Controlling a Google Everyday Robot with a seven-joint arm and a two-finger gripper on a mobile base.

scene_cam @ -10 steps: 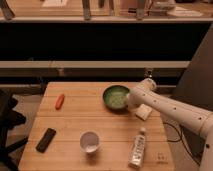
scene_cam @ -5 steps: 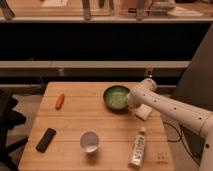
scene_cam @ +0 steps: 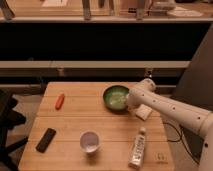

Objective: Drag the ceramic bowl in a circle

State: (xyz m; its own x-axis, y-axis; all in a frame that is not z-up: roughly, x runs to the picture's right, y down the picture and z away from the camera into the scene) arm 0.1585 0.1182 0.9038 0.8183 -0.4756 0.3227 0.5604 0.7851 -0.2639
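Note:
The ceramic bowl (scene_cam: 116, 98) sits on the wooden table (scene_cam: 70, 125) at its far right middle. It is round and shallow, dark green outside, paler glossy green inside. My white arm reaches in from the right. The gripper (scene_cam: 131, 101) is at the bowl's right rim, mostly hidden behind the wrist.
A white cup (scene_cam: 90, 141) stands at the front middle. A white bottle (scene_cam: 137, 147) lies at the front right. A black device (scene_cam: 46, 139) lies at the front left. An orange object (scene_cam: 59, 101) lies at the far left. A white block (scene_cam: 144, 112) lies under the arm.

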